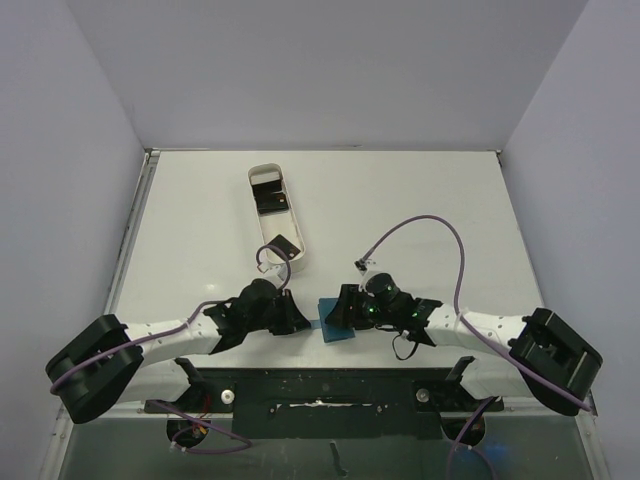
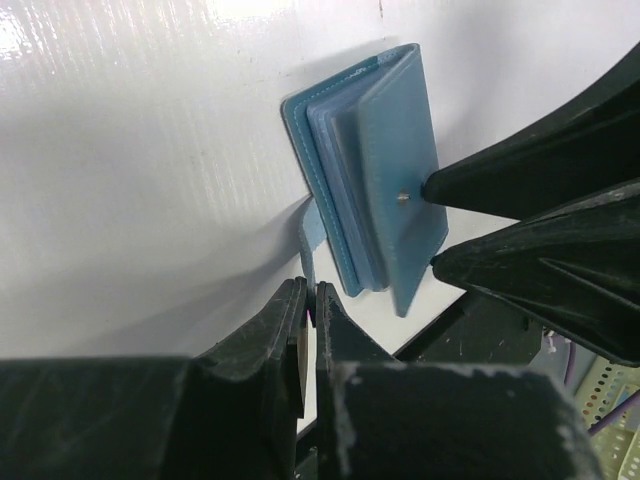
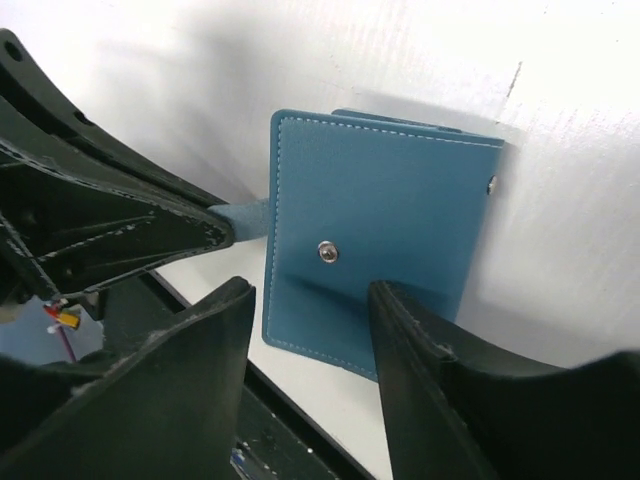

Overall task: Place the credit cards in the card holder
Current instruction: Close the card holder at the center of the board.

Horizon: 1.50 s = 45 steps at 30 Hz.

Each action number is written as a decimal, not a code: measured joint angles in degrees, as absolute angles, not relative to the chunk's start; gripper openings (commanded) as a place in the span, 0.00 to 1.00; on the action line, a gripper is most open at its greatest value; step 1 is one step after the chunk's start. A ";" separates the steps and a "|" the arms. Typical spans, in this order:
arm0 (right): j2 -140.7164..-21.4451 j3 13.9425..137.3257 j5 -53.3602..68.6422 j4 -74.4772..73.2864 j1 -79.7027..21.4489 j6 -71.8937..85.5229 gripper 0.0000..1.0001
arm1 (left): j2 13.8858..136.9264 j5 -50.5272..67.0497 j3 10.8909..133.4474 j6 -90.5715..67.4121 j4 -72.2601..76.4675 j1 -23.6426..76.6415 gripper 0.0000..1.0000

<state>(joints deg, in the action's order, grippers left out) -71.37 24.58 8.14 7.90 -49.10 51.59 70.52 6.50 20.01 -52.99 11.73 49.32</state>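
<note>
- Top view: I see the wallet [image 1: 340, 334] flat on the table [image 1: 420, 200] at 6 o'clock, close to the near edge and between my two arms. The left gripper [image 1: 303, 322] meets it from 9 o'clock and the right gripper [image 1: 335, 312] from 3 o'clock. The tray [image 1: 297, 262] lies at 11 o'clock from the wallet, well apart from it. It holds black cards [image 1: 268, 196], but I cannot count them.
- Left wrist view: my left fingers [image 2: 275, 330] at 6 o'clock are pressed together, pinching the end of the wallet's thin tab [image 2: 312, 235]. The wallet lies at 12 to 1 o'clock, its panels slightly fanned. The right gripper's two tips come in from 3 o'clock. The upper one touches the top panel beside the snap [image 2: 401, 197], and the lower one sits near the wallet's lower corner.
- Right wrist view: my right jaws stand apart and clamp nothing. The wallet lies cover up at 12 o'clock, its near edge reaching between the fingers. The finger at 5 o'clock is at the cover, and the one at 7 o'clock is just off the edge. The left gripper holds the tab at 9 o'clock.
</note>
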 measured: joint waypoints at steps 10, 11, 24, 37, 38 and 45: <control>-71.72 27.44 7.84 3.84 -49.12 49.43 0.26 | 69.63 6.48 19.94 -53.28 11.77 49.01 0.00; -71.68 27.70 7.51 3.01 -49.12 49.25 0.25 | 69.63 6.48 19.94 -53.28 11.79 49.01 0.00; -79.37 34.33 2.70 -4.25 -51.24 47.77 0.25 | 69.82 7.51 19.97 -53.69 12.99 48.99 0.00; -82.63 38.57 -3.60 -7.77 -55.20 46.92 0.24 | 72.79 9.76 19.64 -57.87 19.88 48.84 0.04; -82.61 38.57 -3.73 -7.73 -55.24 46.92 0.24 | 73.19 9.91 19.64 -58.11 20.34 48.69 0.07; -81.84 37.23 -3.73 -6.11 -55.24 46.87 0.25 | 73.93 10.33 19.64 -58.61 21.87 47.92 0.19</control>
